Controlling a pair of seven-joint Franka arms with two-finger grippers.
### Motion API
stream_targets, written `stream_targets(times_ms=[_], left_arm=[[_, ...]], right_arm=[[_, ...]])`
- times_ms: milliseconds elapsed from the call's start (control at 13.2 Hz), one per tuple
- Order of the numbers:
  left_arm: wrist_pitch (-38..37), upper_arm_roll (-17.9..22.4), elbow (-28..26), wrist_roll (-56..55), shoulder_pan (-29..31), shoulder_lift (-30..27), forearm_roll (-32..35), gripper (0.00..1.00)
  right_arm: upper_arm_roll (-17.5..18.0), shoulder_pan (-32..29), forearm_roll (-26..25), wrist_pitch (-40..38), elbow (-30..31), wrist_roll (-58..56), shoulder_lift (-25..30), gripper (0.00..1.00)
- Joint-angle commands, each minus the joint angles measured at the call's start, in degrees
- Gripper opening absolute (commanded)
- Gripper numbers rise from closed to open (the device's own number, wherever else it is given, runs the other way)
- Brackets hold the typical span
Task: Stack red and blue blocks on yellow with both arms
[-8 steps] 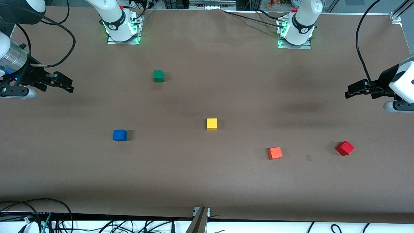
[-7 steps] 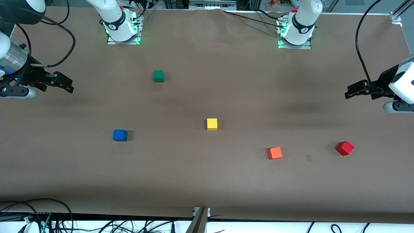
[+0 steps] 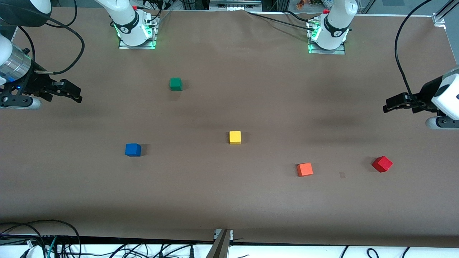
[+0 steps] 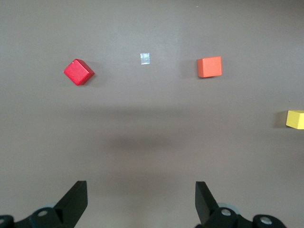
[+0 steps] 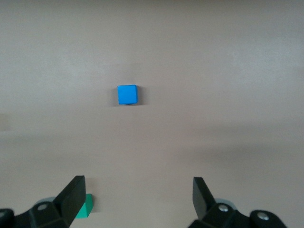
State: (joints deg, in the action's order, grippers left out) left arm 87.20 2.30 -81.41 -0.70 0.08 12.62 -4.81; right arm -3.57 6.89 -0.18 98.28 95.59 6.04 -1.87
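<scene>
The yellow cube (image 3: 235, 137) sits in the middle of the table and shows at the edge of the left wrist view (image 4: 295, 119). A blue cube (image 3: 133, 149) (image 5: 127, 94) lies toward the right arm's end. The red cube (image 3: 382, 164) (image 4: 79, 72) lies toward the left arm's end, turned corner-on. My left gripper (image 3: 388, 105) (image 4: 141, 199) hangs open and empty in the air above bare table at the left arm's end. Over the table at the other end, my right gripper (image 3: 76, 95) (image 5: 137, 195) is open too, with nothing between its fingers.
An orange cube (image 3: 304, 169) (image 4: 209, 67) lies between the yellow and red cubes, nearer to the front camera than the yellow. A green cube (image 3: 175, 84) (image 5: 85, 207) sits closer to the right arm's base. A small clear tape patch (image 4: 145, 58) lies between orange and red.
The left gripper has shifted slightly toward the front camera. The right gripper and all cubes are unmoved.
</scene>
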Motion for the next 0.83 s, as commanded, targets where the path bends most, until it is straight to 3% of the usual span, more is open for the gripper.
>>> stream_targets(times_ms=[0,227,756], left_arm=[[-0.55,0.25,2.39,0.70,1.06,3.19,1.90,1.00],[2.51,0.25,2.48,0.87,2.21,6.44,6.38,1.00],[13.94,0.34,2.48,0.61,8.97,17.42,6.39,1.00]], right_arm=[[0.23,-0.12,-0.35,0.16,-0.05,-0.67,0.29,1.00],[0.23,-0.12,-0.35,0.16,-0.05,-0.67,0.29,1.00],[0.23,-0.12,-0.35,0.07,-0.05,-0.67,0.29,1.00]])
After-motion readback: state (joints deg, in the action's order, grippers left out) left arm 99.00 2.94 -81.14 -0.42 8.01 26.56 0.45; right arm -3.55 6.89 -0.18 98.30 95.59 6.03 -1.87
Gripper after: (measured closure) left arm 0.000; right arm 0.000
